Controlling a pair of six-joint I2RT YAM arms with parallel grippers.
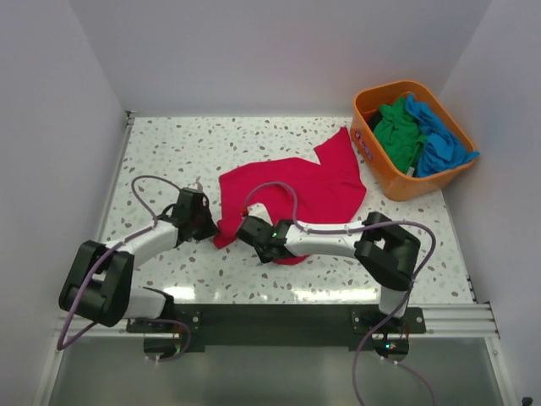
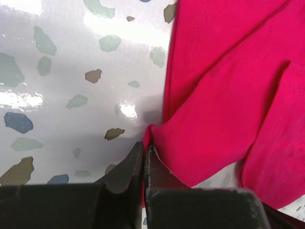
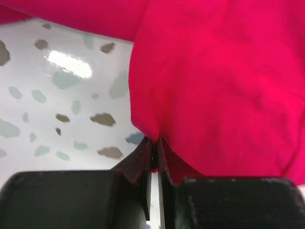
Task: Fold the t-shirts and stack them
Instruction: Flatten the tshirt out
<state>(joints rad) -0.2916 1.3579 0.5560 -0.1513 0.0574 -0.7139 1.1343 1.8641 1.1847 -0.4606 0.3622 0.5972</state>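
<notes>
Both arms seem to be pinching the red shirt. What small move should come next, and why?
Probably lift slightly and draw the two grips apart. The left end effector and right end effector are each shut on the near edge of the red t-shirt, close together, and the cloth lies bunched on the table. Spreading that edge would likely flatten it for folding.

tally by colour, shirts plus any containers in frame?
red t-shirt: 1
green t-shirt: 1
blue t-shirt: 1
orange basket: 1
Total: 4 (3 t-shirts, 1 basket)
</notes>
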